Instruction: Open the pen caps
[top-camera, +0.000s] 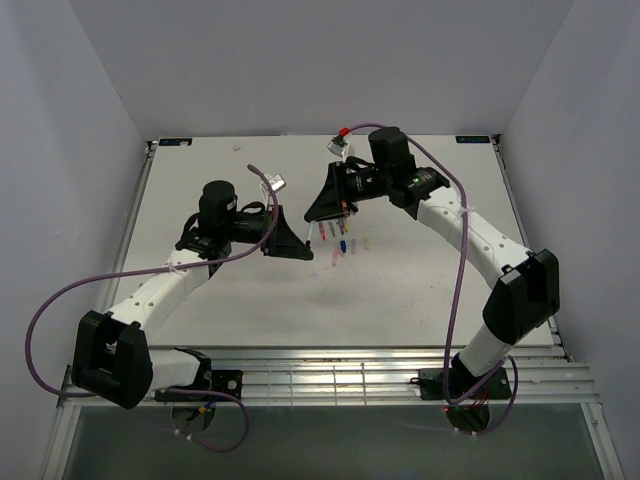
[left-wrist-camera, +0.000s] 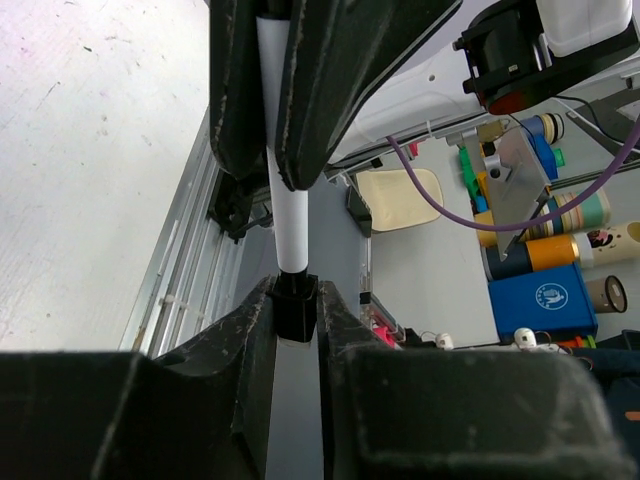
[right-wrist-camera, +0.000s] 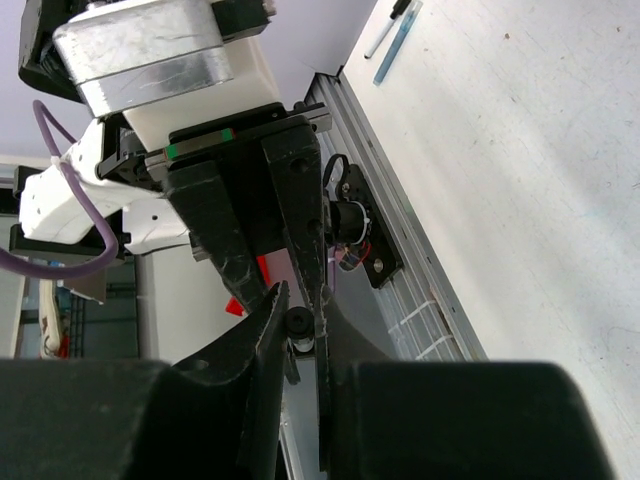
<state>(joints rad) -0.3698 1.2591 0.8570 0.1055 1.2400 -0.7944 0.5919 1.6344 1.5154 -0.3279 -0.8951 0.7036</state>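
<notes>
One white pen, left jaws pinching its black band, right jaws pinching the barrel

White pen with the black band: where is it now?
Left wrist view, centre: the white plastic pen runs up the frame, upper barrel in the right gripper, black band pinched by the left gripper below.

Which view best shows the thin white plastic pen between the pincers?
Left wrist: the thin white plastic pen runs lengthwise, unobstructed mid-barrel. Right wrist shows only its dark tip, end-on; top external hides it.
</notes>
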